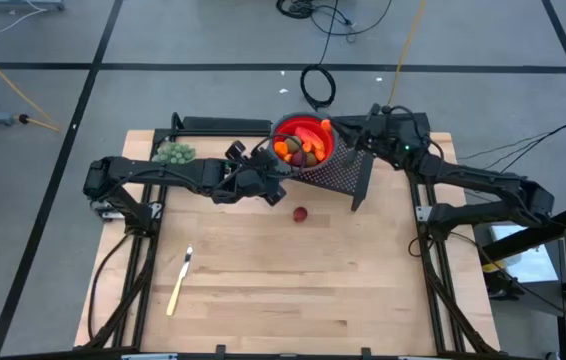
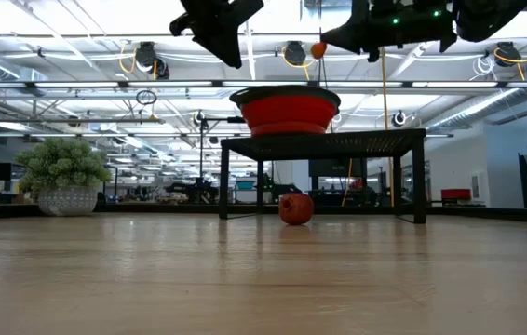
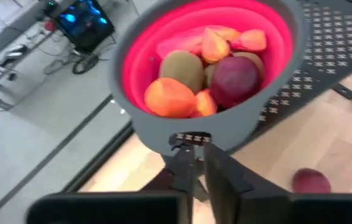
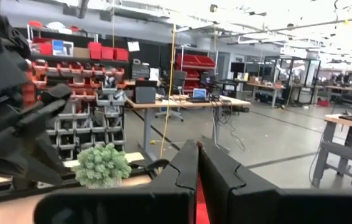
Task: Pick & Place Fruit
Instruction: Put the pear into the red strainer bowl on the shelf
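Now | left claw [image 3: 194,163] pressed together, empty, beside bowl [image 3: 140,118] | right claw [image 4: 198,180] pressed together

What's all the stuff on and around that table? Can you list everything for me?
bowl: one, red inside with a grey rim, on the black stand at the table's far edge.
fruit in the bowl: a small heap, orange, brownish-green and dark red; exact count unclear.
red ball: one, dark red, loose on the table in front of the stand.
stand: one, black perforated metal, far centre.
green clump: one, bushy, in a whitish pot, far left corner.
knife: one, yellow handle, near left.
table: one, light wood.
left gripper: fingers shut, just short of the bowl's rim.
right gripper: fingers shut, raised by the bowl's right side.
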{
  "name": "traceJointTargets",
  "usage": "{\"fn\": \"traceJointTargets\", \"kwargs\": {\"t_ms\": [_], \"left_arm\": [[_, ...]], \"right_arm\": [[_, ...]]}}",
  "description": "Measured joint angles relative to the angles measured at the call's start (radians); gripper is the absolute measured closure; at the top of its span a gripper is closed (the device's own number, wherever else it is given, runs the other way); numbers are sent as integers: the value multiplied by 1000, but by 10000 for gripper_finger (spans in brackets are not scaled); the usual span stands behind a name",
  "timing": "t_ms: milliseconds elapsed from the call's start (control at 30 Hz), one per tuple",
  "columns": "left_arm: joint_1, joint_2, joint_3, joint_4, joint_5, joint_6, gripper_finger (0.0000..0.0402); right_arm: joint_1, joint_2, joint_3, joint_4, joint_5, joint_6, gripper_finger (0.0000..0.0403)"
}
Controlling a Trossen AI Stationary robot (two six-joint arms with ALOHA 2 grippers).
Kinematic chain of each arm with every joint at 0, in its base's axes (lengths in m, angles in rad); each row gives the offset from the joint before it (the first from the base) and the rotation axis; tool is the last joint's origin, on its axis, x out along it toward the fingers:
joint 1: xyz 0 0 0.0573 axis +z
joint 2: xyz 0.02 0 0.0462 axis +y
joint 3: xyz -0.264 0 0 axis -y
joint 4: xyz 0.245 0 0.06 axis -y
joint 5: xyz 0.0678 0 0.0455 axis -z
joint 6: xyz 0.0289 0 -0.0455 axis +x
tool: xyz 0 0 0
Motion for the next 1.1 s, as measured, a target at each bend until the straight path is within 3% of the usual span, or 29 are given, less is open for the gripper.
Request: {"fn": "traceJointTargets", "kwargs": {"t_ms": [133,600,1100], "left_arm": [[4,0,0,-2,30,5,397],[19,0,-1,-2,82,32,399],[19,0,-2,6,125,28,400]], "right_arm": [[-16,30,0,0,-1,0,403],[-29,123,0,-5,-4,-4,401],[-29,130,0,-82,-4,-33,400]]}}
